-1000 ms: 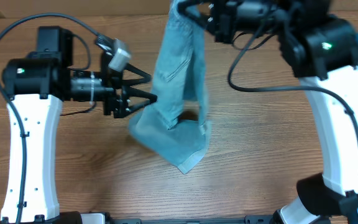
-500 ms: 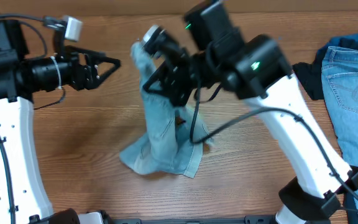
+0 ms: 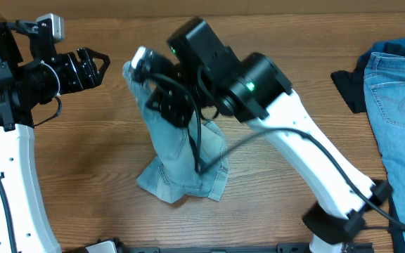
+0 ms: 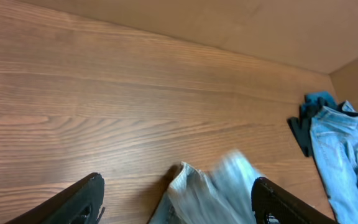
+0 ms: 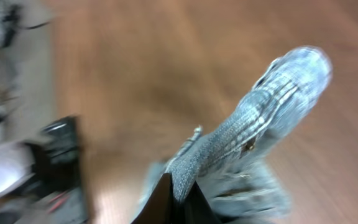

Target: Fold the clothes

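The clothes in hand are pale blue denim shorts (image 3: 176, 158), hanging upright over the middle of the table with their lower end crumpled on the wood. My right gripper (image 3: 158, 100) is shut on their upper part; in the right wrist view its jaws (image 5: 180, 190) pinch a fold of the denim (image 5: 253, 134). Left of the shorts and apart from them, my left gripper (image 3: 95, 62) is open and empty. In the left wrist view its fingers (image 4: 86, 200) stand wide, with the blurred top of the shorts (image 4: 213, 190) between and beyond them.
A pile of other clothes lies at the right edge: light-blue jeans (image 3: 399, 98), a darker blue garment (image 3: 394, 49) and a black one (image 3: 346, 88). The same jeans (image 4: 337, 149) show far right in the left wrist view. Bare wood (image 3: 83, 176) surrounds the shorts.
My right arm has swung left across the table, carrying the shorts' top with it. My left gripper has drawn back to the left and up, away from the shorts, its jaws a little wider.
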Robot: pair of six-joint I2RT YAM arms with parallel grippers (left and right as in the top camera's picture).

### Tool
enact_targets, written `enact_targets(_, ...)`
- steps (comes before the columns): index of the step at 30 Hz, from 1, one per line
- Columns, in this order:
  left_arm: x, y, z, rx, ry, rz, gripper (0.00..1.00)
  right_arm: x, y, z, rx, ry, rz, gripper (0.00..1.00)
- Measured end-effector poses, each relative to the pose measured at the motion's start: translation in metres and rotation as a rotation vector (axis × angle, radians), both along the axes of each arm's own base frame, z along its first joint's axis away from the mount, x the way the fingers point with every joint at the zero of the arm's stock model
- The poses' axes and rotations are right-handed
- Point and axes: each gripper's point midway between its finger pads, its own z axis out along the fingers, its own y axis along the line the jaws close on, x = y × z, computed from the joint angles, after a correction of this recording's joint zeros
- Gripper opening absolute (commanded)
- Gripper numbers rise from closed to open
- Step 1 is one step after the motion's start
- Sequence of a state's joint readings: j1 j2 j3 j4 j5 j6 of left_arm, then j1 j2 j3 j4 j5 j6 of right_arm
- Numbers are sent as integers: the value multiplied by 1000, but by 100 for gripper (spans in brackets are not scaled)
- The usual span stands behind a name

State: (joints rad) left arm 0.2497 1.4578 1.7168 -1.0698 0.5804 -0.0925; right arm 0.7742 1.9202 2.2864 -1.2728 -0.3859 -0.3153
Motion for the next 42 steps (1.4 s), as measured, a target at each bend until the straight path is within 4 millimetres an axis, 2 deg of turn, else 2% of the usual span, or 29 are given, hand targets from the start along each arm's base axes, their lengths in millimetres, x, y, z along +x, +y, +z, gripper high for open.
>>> enact_targets(2,1,2,-1,7,5,15,80,44,2,-19,-13,-41,-77,4)
enact_targets(5,1,6,-3,22,10,34,80,107,-9,-53,-43,-75,-190,4)
enact_targets(6,1,7,-3,25,10,37,80,131,-18,-62,-49,-92,-241,4)
enact_targets(8,3,8,-2,31,3,42,80,162,-36,-69,-43,-115,-306,4)
enact_targets(10,5,10,1,38,-12,45,81,199,-65,-65,-22,-158,-395,4)
enact_targets(11,6,10,1,39,-14,45,82,204,-71,-63,-16,-164,-413,4)
enact_targets(12,6,10,1,41,-15,47,83,219,-87,-59,-1,-181,-458,4)
enact_targets(14,6,8,1,45,-17,40,84,229,-99,-56,7,-191,-490,4)
enact_targets(17,7,-2,-1,53,-18,5,83,233,-100,-59,7,-194,-495,4)
enact_targets(19,11,-18,-7,62,-7,-49,83,233,-97,-63,4,-189,-490,4)
enact_targets(22,17,-23,-18,66,16,-75,82,233,-94,-69,0,-177,-481,4)
enact_targets(28,19,-18,-18,90,10,-60,78,206,-73,-72,60,-69,-362,4)
enact_targets(31,15,-7,-10,141,-11,0,79,184,-66,-53,99,-43,-305,4)
enact_targets(33,5,2,9,174,-56,70,80,151,-66,-12,128,-69,-255,4)
enact_targets(34,0,4,20,181,-87,96,81,140,-67,2,137,-85,-241,4)
enact_targets(35,-7,6,32,189,-123,118,82,119,-68,23,145,-104,-212,4)
enact_targets(36,-17,7,49,195,-170,144,82,88,-67,54,166,-144,-162,4)
enact_targets(38,-40,7,78,205,-260,175,84,37,-61,95,207,-207,-58,4)
enact_targets(40,-57,6,94,209,-311,194,84,-12,-58,120,231,-248,47,4)
enact_targets(42,-66,5,102,209,-334,199,89,-51,-61,130,234,-261,135,4)
